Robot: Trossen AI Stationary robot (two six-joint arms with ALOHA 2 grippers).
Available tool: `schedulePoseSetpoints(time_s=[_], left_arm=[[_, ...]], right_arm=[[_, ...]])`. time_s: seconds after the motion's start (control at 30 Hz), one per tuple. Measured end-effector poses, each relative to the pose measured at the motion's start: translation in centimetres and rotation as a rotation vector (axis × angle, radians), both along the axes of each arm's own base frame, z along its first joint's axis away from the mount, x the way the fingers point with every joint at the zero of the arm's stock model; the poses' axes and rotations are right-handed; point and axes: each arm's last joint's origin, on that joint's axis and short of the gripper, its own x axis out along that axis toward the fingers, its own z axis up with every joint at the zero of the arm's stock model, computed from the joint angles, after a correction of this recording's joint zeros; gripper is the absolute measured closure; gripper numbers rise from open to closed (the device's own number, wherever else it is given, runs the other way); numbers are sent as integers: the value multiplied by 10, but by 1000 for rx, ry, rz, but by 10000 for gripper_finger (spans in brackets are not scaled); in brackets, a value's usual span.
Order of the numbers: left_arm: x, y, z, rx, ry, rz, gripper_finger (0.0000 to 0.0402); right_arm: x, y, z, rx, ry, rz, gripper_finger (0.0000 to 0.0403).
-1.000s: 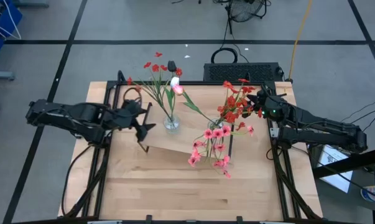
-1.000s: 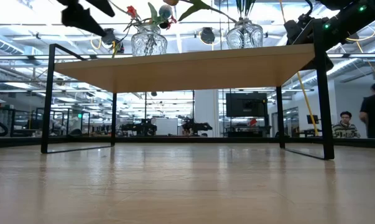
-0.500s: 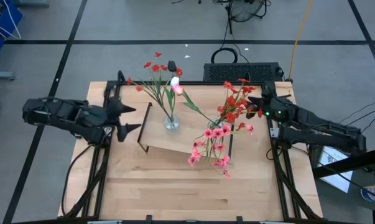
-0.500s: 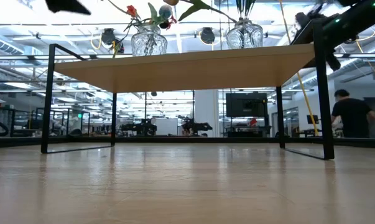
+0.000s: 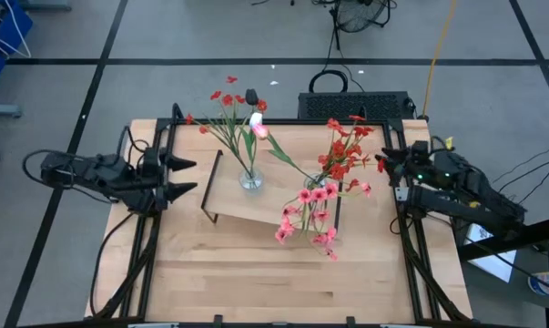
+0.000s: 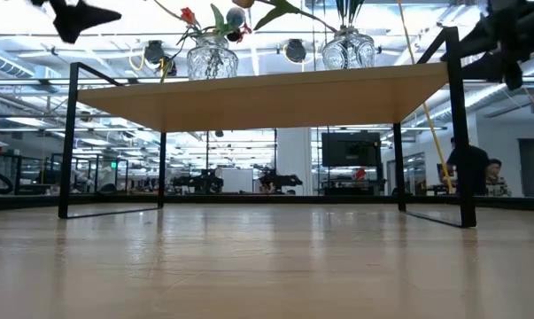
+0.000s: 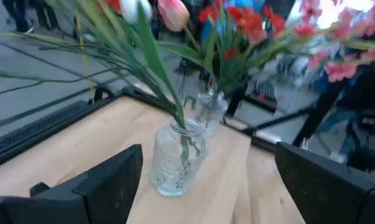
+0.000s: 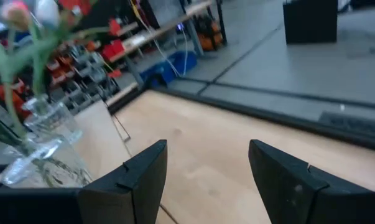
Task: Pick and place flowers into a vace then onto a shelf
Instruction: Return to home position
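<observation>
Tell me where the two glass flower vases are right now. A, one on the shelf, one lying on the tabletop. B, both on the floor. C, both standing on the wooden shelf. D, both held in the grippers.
C: both vases stand upright on the shelf; the left gripper and right gripper are open, away from them.

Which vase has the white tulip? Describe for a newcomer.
On the table, find the low shelf. Of two clear vases on it, take the vase nearer the left arm. Only it holds the white tulip bud; its neighbour has the pink one.
</observation>
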Motion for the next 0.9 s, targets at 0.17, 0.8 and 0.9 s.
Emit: schedulePoseSetpoints(time_s=[0.17,0.8,0.9], left_arm=[[-10,5,-27,-19,-48,70,25],[-18,9,-83,-29,-114,137,23],[-17,8,-87,-55,-100,137,23]], right_arm=[[-14,4,-6,-21,20,-23,183],[42,-14,-92,36,-137,16,183],[46,-15,-95,-13,-197,21,183]])
